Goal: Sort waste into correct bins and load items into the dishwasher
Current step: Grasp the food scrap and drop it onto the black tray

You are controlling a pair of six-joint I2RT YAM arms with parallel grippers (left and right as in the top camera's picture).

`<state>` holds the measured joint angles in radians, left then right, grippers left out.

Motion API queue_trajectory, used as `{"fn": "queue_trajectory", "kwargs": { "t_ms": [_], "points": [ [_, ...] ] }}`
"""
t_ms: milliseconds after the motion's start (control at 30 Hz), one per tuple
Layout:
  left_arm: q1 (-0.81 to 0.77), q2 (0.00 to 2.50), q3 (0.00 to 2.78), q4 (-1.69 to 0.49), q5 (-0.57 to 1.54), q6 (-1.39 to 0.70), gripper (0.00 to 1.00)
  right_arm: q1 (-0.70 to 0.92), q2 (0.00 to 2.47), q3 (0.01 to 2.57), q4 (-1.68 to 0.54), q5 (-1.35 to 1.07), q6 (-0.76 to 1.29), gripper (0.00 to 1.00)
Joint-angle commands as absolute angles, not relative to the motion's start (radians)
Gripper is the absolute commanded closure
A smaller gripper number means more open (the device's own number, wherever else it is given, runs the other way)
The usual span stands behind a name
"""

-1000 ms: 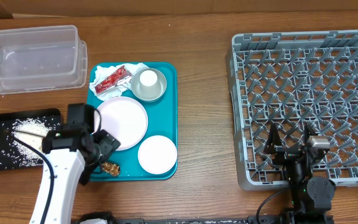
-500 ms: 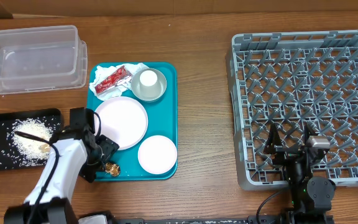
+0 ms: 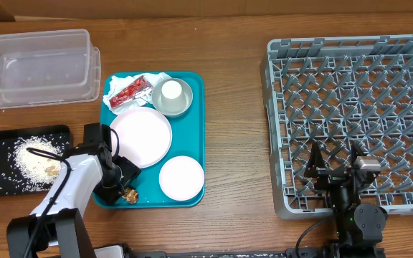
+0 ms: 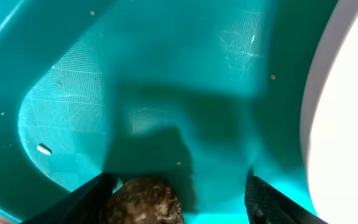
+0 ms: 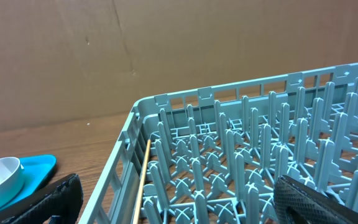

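Left claw (image 4: 178, 198), spread, straddles the brown food lump (image 4: 143, 200) at the teal tray's (image 4: 166, 74) seven o'clock; probably soft, crumbly: pinch its middle lightly. Right claw (image 5: 185, 202) gapes.

readable text: none that you can make out in any view
red foil wrapper (image 3: 129, 91): well beyond your left fingers (image 4: 89, 198), any print too small to read

ovhd top-down | L wrist close—teal tray (image 4: 166, 74) | R wrist low—rack (image 5: 129, 149)
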<state>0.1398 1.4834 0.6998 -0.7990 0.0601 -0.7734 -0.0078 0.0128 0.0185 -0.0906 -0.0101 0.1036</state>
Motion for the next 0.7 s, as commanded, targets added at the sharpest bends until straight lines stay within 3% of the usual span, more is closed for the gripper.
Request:
{"fn": "queue_trajectory", "kwargs": {
  "t_ms": [0,300,400,667],
  "points": [
    [0.143,1.492,0.691,-0.801,0.072,-0.758,0.31,-0.013,0.003,0.008,-0.084,-0.001,0.097,0.0],
    [0.144,1.492,0.726,-0.854,0.071,-0.758,0.42,-0.013,0.003,0.008,-0.084,-0.001,0.097,0.0],
    [0.144,1.492,0.751,-0.869,0.071,-0.758,0.62,-0.013,0.003,0.008,-0.084,-0.001,0.097,0.0],
    [0.144,1.491,0.832,-0.925,0.06,-0.755,0.64,-0.013,0.003,0.008,-0.084,-0.001,0.097,0.0]
  ]
}}
